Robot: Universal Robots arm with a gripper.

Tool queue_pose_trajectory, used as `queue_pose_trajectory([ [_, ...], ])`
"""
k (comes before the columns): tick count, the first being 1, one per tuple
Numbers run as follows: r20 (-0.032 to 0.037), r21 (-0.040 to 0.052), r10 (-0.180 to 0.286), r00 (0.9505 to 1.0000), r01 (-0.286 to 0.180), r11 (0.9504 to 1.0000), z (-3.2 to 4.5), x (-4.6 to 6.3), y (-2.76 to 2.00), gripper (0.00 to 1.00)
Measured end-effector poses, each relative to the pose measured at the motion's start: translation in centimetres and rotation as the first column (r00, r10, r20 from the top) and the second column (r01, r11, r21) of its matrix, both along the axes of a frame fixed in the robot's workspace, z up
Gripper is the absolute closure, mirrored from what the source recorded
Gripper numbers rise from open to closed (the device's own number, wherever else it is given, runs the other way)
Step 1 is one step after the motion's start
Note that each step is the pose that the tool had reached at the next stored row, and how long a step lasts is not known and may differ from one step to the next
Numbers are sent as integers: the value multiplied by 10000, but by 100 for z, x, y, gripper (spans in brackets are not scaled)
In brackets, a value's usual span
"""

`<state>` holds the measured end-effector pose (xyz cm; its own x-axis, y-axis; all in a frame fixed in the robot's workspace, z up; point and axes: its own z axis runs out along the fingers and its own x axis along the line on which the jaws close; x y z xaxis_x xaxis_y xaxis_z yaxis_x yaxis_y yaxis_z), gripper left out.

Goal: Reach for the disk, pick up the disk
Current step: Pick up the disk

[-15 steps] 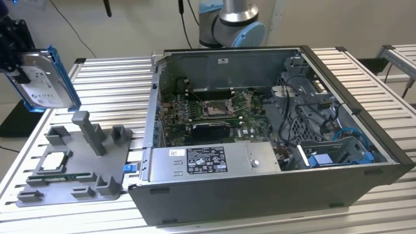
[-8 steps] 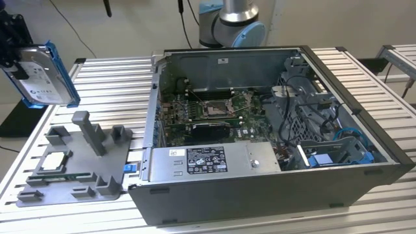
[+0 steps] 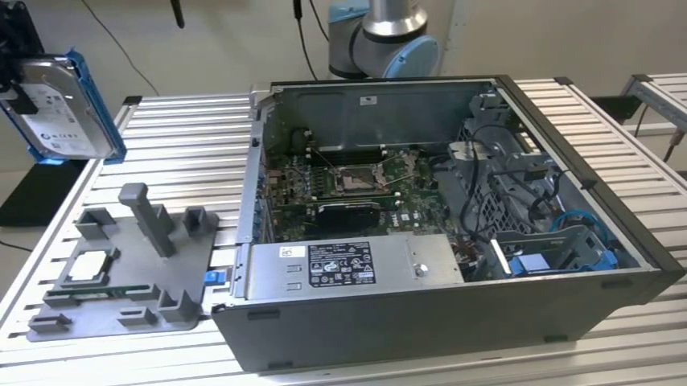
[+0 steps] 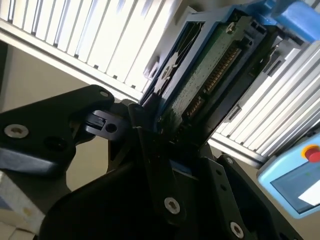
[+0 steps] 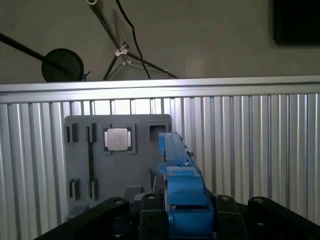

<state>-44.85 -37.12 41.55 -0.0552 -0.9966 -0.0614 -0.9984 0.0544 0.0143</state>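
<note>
The disk (image 3: 59,108) hangs in the air above the table's far corner at the exterior view's left, upright, its white label and blue bracket facing the camera. My gripper (image 3: 13,87) is shut on its edge there. In the second wrist view the disk (image 4: 210,65) shows edge-on with its green circuit board, clamped between the black fingers (image 4: 145,125) of my gripper (image 4: 170,127). The first wrist view looks down along the disk's blue bracket (image 5: 181,182) to the table below, with my gripper (image 5: 182,222) around it.
An open computer case (image 3: 429,322) fills the middle of the slatted aluminium table (image 3: 183,137). A grey fixture tray (image 3: 129,265) at the exterior view's left carries a small square silver chip (image 3: 88,265). The arm's base (image 3: 387,32) stands behind the case.
</note>
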Motion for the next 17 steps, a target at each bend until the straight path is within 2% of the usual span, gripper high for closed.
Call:
queue_pose_trajectory([
  [8, 1, 1, 0, 10000, 0, 10000, 299, 0, 0, 100],
  [17, 2, 1, -1, 10000, 1, 10000, 581, 0, 0, 100],
])
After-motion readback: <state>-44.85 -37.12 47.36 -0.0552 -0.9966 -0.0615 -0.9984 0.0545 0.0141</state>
